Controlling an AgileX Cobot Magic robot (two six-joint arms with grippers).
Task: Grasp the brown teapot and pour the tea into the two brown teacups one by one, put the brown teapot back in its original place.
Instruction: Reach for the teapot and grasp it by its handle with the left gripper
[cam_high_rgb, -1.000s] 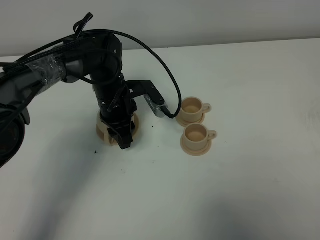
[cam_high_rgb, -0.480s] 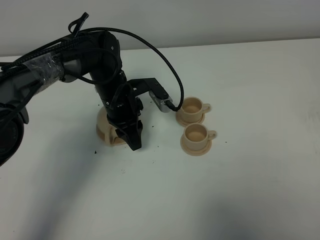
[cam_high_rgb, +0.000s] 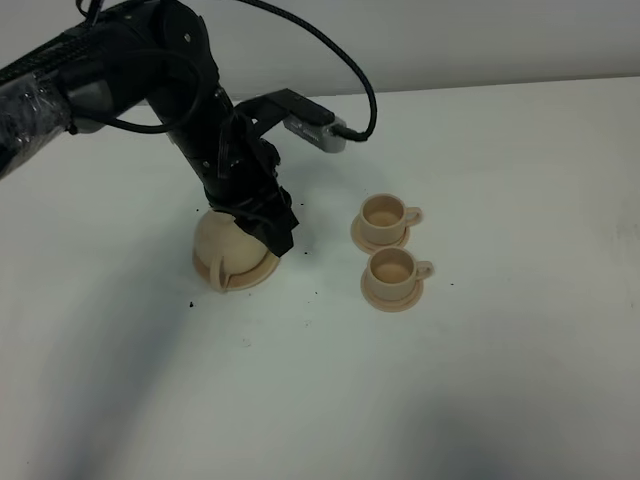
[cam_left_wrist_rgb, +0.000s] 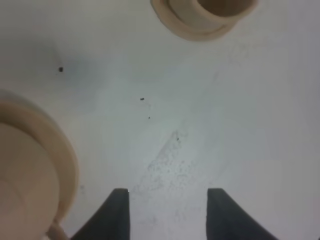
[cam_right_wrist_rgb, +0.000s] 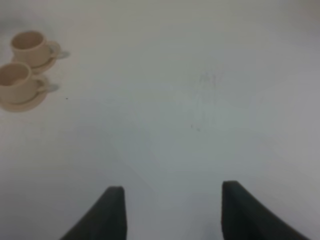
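Observation:
The brown teapot (cam_high_rgb: 222, 250) sits on its wide saucer plate (cam_high_rgb: 257, 276) at the left of the table, with its top partly hidden by the arm. My left gripper (cam_high_rgb: 277, 232) hovers just to the teapot's right, open and empty. In the left wrist view the fingers (cam_left_wrist_rgb: 118, 214) stand apart over bare table, with the teapot (cam_left_wrist_rgb: 25, 175) to one side and one teacup on its saucer (cam_left_wrist_rgb: 207, 12) farther off. The two brown teacups (cam_high_rgb: 385, 213) (cam_high_rgb: 393, 267) stand on their saucers right of centre. My right gripper (cam_right_wrist_rgb: 172, 215) is open and empty, far from the cups (cam_right_wrist_rgb: 27, 46) (cam_right_wrist_rgb: 15, 79).
The white tabletop (cam_high_rgb: 500, 380) bears small dark specks near the teapot (cam_high_rgb: 190, 302). The left arm's black cable (cam_high_rgb: 340, 60) arcs over the back of the table. A pale wall runs behind the table's far edge.
My left gripper has risen up and to the right of the teapot. The teapot, earlier covered by the gripper, now shows on its plate.

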